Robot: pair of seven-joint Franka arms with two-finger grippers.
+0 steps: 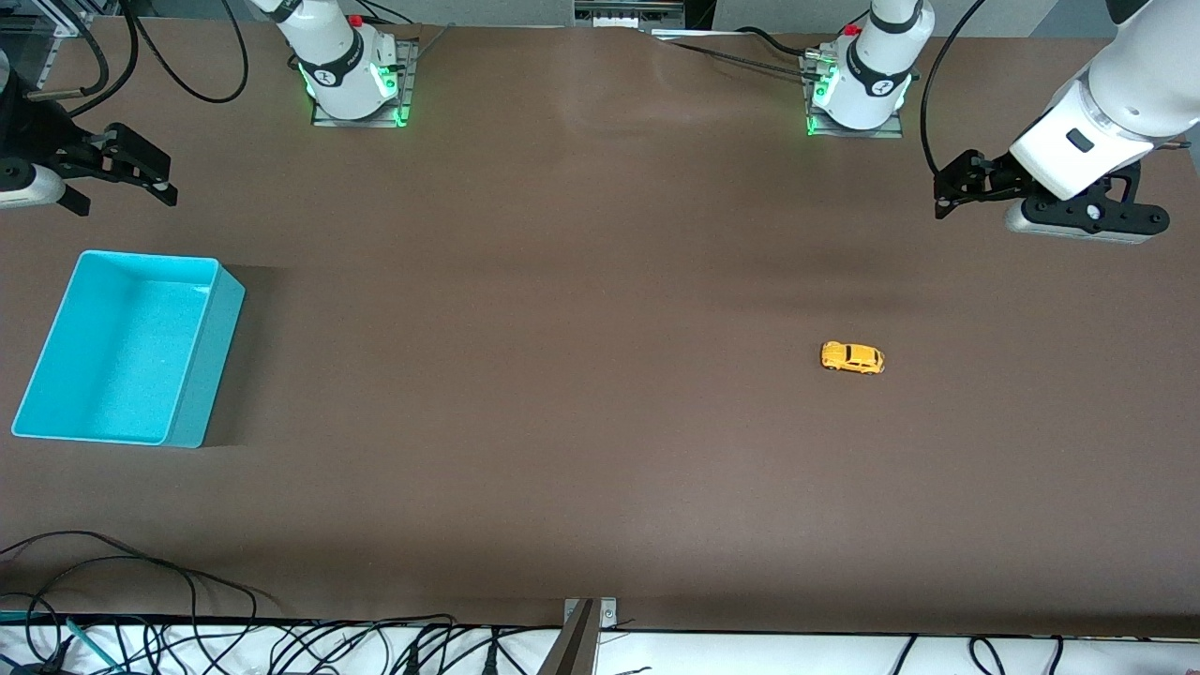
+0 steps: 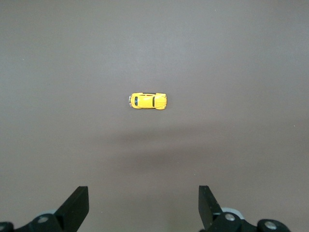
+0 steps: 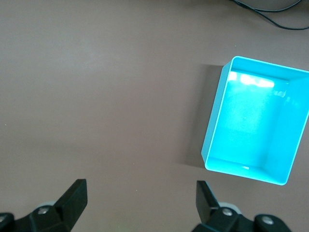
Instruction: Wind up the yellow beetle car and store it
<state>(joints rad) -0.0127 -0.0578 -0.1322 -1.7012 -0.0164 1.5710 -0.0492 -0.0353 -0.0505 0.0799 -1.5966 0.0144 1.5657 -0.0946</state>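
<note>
The yellow beetle car (image 1: 852,357) stands on its wheels on the brown table, toward the left arm's end. In the left wrist view the yellow beetle car (image 2: 148,101) sits well ahead of the fingers, apart from them. My left gripper (image 1: 945,193) (image 2: 143,207) hangs open and empty over the table, above a spot farther from the front camera than the car. My right gripper (image 1: 125,195) (image 3: 141,202) hangs open and empty at the right arm's end, up in the air beside the turquoise bin (image 1: 212,373) (image 3: 213,121).
The turquoise bin has nothing in it and sits at the right arm's end of the table. Both arm bases (image 1: 352,75) (image 1: 861,89) stand along the table's farthest edge. Loose cables (image 1: 141,572) lie at the table's near edge.
</note>
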